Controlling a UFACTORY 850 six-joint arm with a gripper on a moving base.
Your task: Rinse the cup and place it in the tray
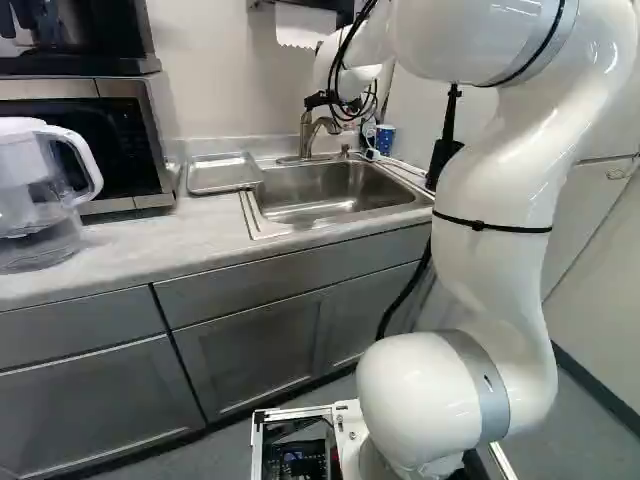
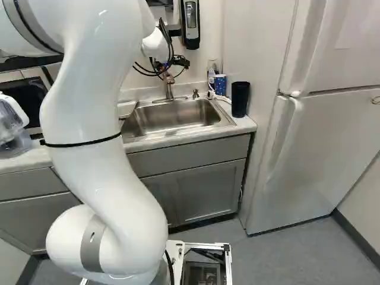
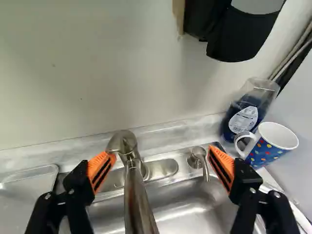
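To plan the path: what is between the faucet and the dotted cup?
A small metal pump stands between faucet and cup, as the right base view shows.

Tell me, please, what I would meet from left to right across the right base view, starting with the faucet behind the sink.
Faucet → soap pump → blue spotted cup → black tumbler → white refrigerator.

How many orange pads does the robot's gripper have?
2. One orange pad is nearer the tray, the other pad nearer the spotted cup, with the faucet seen between them.
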